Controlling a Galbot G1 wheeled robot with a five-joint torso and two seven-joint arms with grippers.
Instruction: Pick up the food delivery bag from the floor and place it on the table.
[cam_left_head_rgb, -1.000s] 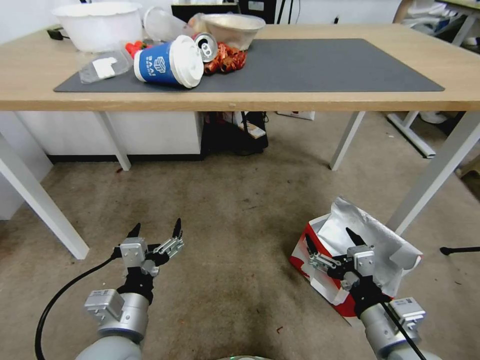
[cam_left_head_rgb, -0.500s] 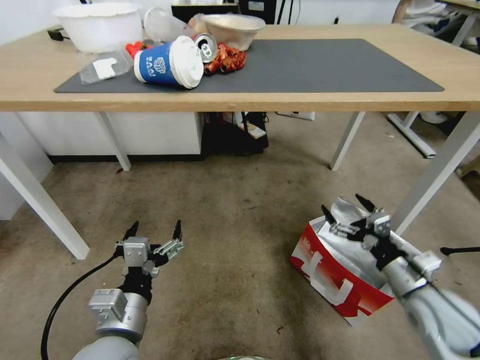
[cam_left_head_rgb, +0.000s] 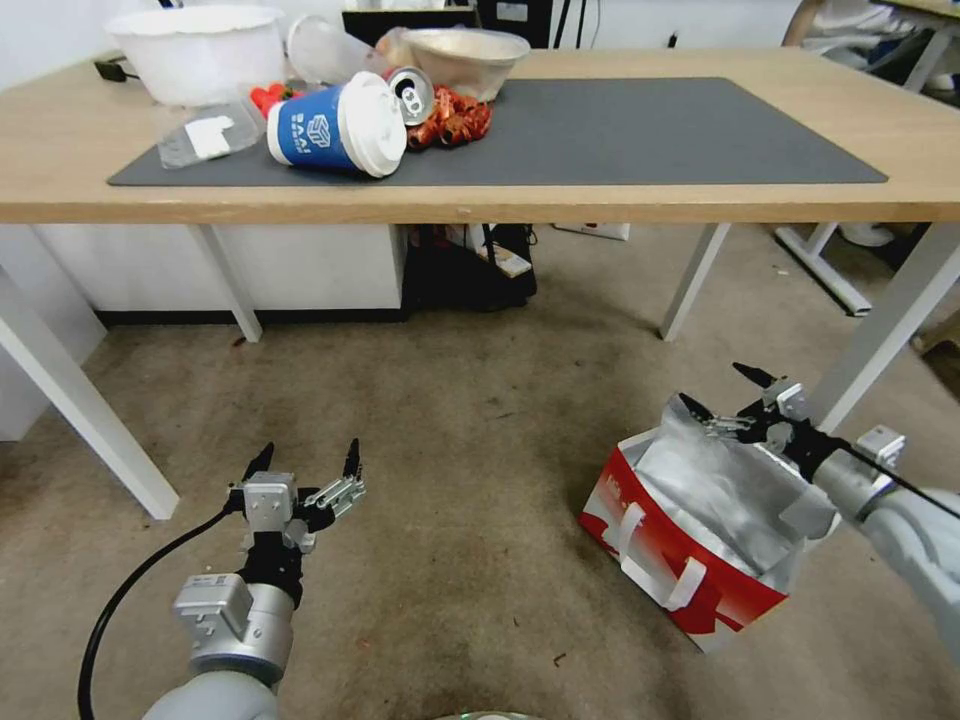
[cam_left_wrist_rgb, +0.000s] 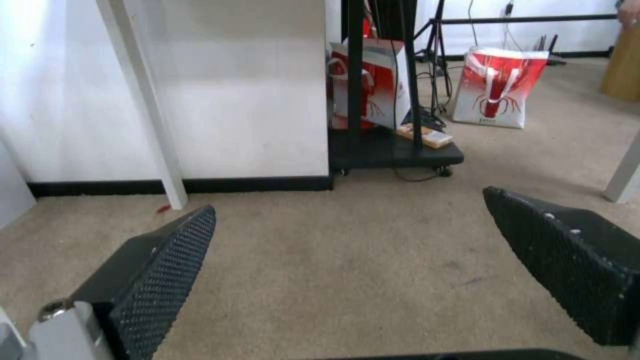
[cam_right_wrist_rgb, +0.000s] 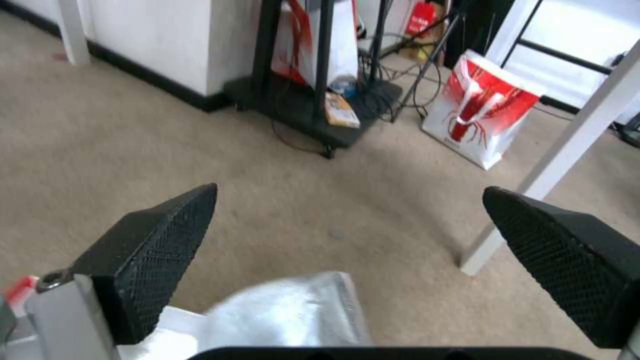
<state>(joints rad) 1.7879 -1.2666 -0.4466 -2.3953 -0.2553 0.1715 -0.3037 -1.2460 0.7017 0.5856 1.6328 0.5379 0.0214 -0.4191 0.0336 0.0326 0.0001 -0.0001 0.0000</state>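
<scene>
The food delivery bag stands on the floor by a leg of the table, and the right gripper — jaws spread wide, nothing held — hovers at the raised foil flap on its far rim. A sound grasp probably means closing on a firm edge or a white handle rather than crinkly foil — which may tear. The left gripper hangs open over bare carpet.

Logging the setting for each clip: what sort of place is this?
Probably an office or lab workspace, staged for tidying. A light-wood table on white legs holds a grey mat and takeaway litter such as a blue cup; the floor is worn, stained carpet, and a delivery bag stands on it.
</scene>
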